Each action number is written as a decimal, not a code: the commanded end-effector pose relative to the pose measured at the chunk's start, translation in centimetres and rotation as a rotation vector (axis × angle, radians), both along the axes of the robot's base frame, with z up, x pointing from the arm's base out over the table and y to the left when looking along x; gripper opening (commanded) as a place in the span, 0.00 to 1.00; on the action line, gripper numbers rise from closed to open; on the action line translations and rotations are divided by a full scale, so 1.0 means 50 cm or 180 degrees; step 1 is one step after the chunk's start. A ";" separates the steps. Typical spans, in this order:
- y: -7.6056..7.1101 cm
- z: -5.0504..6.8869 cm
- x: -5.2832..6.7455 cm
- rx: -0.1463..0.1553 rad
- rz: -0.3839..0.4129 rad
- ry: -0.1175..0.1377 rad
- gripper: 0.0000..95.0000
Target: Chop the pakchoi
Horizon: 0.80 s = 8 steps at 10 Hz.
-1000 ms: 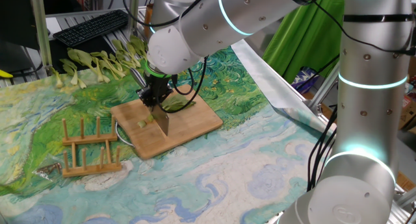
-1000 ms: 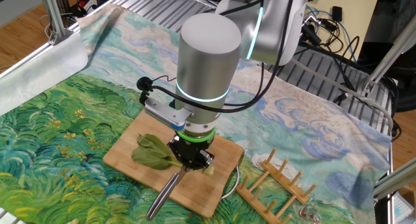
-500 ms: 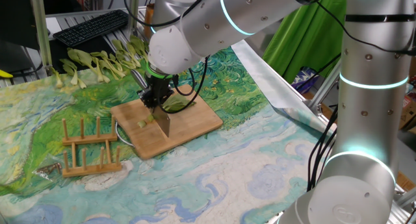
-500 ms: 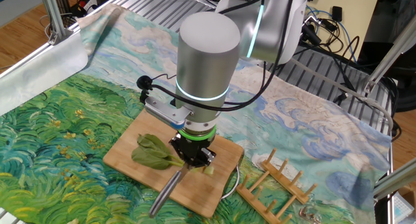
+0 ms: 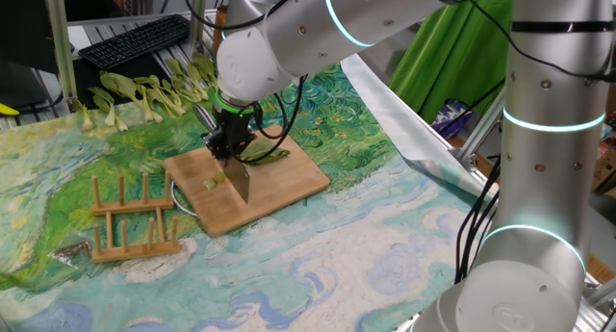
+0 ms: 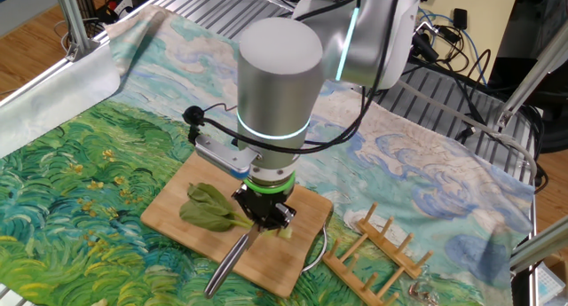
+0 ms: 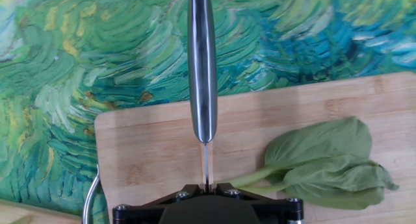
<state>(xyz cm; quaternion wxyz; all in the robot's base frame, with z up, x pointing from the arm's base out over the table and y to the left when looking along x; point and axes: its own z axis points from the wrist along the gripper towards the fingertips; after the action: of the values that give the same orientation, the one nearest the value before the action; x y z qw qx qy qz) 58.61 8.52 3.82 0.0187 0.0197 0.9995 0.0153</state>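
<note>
The hand point(image 6: 262, 219) points straight down over the cutting board point(image 5: 289, 183), clenched on a knife point(image 7: 202, 68). In the hand view the steel handle runs out ahead of the fingers toward the board's edge; in one fixed view the blade point(image 5: 240, 184) hangs below the hand with its edge on or just above the wood.

The pakchoi point(image 7: 325, 164) lies near the middle of the board, its thin pale stems reaching toward the blade and its dark leaves spreading away from it. A small pale cut piece point(image 5: 210, 183) sits on the far side of the blade, nearer the board's end that faces the wooden rack point(image 5: 135, 217). More whole greens point(image 5: 149, 96) lie on the cloth-covered bench point(image 5: 385, 265) near its far corner.

The step in hand looks like slicing across the stalk. To do it well, the blade should lift clear, shift toward the leaves by a short slice, then press straight down until it meets the wood. A tilted blade would likely push the loose pakchoi sideways instead of cutting it.
</note>
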 end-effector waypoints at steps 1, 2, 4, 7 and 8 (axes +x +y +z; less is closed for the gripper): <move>-0.003 0.007 0.000 -0.0005 0.0030 -0.0022 0.00; -0.006 0.012 0.001 -0.0016 0.0047 -0.0023 0.00; -0.016 0.021 0.000 -0.0023 0.0089 -0.0018 0.00; -0.037 0.021 0.004 -0.0026 0.0146 -0.0024 0.00; -0.043 0.020 0.006 -0.0027 0.0164 -0.0024 0.00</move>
<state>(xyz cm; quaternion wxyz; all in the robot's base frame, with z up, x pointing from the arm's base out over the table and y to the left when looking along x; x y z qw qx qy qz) 59.09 6.31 4.68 0.0236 -0.0074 0.9996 0.0123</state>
